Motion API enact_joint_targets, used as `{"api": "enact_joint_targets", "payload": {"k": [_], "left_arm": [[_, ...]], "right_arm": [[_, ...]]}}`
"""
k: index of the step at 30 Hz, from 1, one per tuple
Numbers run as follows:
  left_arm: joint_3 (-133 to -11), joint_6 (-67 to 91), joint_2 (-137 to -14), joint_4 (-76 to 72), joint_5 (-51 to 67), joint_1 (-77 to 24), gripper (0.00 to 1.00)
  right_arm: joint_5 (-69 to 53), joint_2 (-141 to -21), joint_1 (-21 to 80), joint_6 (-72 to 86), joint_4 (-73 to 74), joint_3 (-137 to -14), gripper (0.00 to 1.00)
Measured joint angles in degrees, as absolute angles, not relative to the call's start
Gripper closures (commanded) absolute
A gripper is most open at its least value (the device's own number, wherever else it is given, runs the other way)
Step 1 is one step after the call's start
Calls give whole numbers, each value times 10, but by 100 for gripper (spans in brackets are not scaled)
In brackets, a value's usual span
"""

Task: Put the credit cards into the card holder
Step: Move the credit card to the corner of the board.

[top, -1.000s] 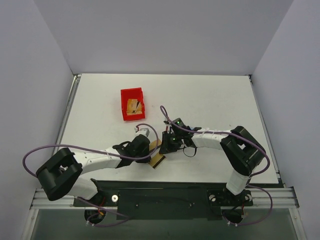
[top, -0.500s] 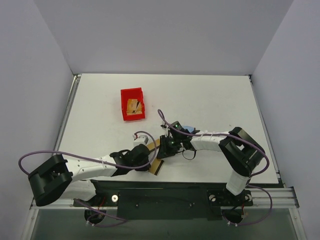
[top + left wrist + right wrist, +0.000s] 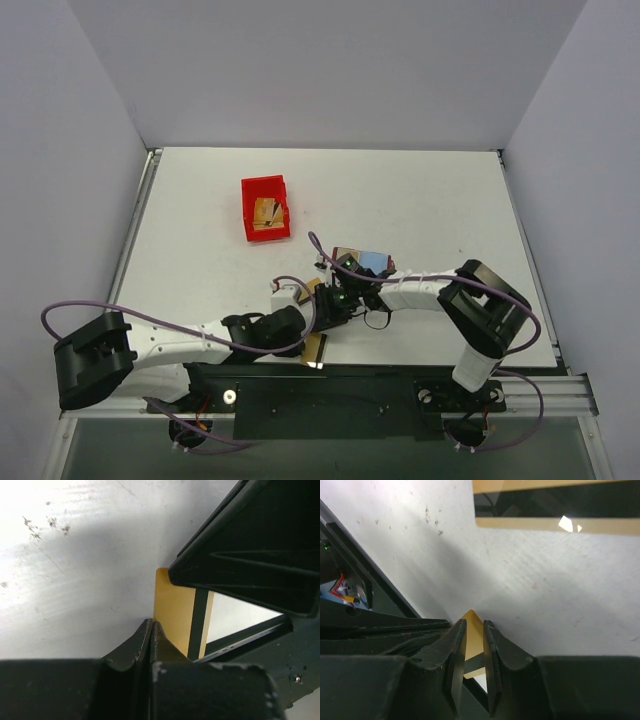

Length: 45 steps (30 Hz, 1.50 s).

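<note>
Table [image 3: 430,200], near edge.
- Left tool [image 3: 151,626]: clamped shut on the edge of a striped card [image 3: 172,612], gold with a dark band. The card sits low over the front of the table.
- Right tool [image 3: 474,625]: fingers part open around the same card [image 3: 474,645], gold corner poking up between them. Just beside the left tool.
- Card holder [image 3: 362,263]: lies open on the table just behind the right wrist, blue lining up. One card visible in its slots, though the arm hides part of it.
- Red bin [image 3: 246,210], well apart toward the back left: more cards [image 3: 266,212] inside.

Judgement: early stage. One card is in hand, one filed as far as I can see, and the bin is not yet emptied.
</note>
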<state>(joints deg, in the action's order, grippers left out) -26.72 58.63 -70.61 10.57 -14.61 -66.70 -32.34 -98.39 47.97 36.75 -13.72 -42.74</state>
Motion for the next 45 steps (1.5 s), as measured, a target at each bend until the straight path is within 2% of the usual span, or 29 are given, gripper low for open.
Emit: {"api": "enact_joint_targets", "payload": {"k": [9, 14, 24, 32, 45], "left_arm": [[-267, 624, -705, 116, -169, -709, 98], [-273, 634, -696, 151, -185, -714, 98], [-280, 611, -644, 240, -242, -695, 97], [-286, 564, -644, 239, -235, -681, 97], [-252, 522, -585, 227, -173, -682, 97]], "right_arm": [[-317, -971, 514, 382, -144, -412, 81], [-274, -940, 515, 389, -130, -396, 79], [-152, -739, 521, 468, -68, -297, 69], [-104, -684, 606, 588, -55, -264, 66], [-23, -701, 708, 707, -82, -223, 61]]}}
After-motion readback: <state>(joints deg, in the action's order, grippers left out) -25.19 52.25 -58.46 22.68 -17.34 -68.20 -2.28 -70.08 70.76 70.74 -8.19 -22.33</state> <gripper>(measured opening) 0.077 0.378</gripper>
